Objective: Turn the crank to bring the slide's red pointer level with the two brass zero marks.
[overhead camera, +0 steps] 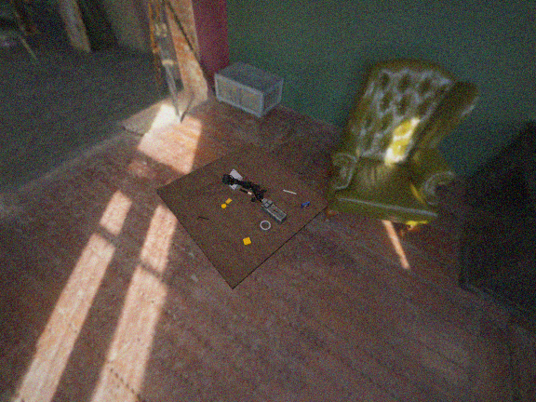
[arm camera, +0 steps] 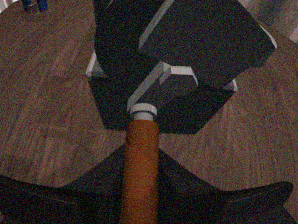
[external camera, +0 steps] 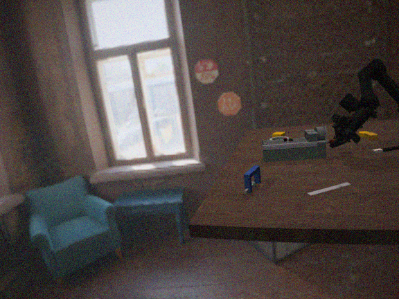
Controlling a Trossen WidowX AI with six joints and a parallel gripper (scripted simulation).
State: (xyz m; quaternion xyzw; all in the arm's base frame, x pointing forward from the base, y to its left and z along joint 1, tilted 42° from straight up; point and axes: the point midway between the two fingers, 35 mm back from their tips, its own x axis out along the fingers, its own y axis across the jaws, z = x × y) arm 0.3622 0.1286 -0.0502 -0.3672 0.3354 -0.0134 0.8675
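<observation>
The grey machine [overhead camera: 274, 210] [external camera: 294, 153] stands on the table, its crank end toward the arm. In the wrist view the crank arm [arm camera: 167, 89] slants up to the right from the handle in front of the dark end housing. My gripper [overhead camera: 261, 198] [external camera: 332, 142] [arm camera: 139, 151] is shut on the orange crank handle [arm camera: 141, 170], which runs down between the fingers. A tiny red spot [external camera: 286, 139] shows on top of the machine, possibly the pointer. The brass zero marks cannot be made out, so the pointer's level against them cannot be told.
A blue arch [overhead camera: 305, 204] [external camera: 252, 174] and a white strip [overhead camera: 289, 192] [external camera: 329, 188] lie to one side of the machine. A pale ring [overhead camera: 261, 225] and a yellow block [overhead camera: 247, 241] lie on the other side. Smaller yellow pieces [overhead camera: 228, 201] lie nearer the arm's base.
</observation>
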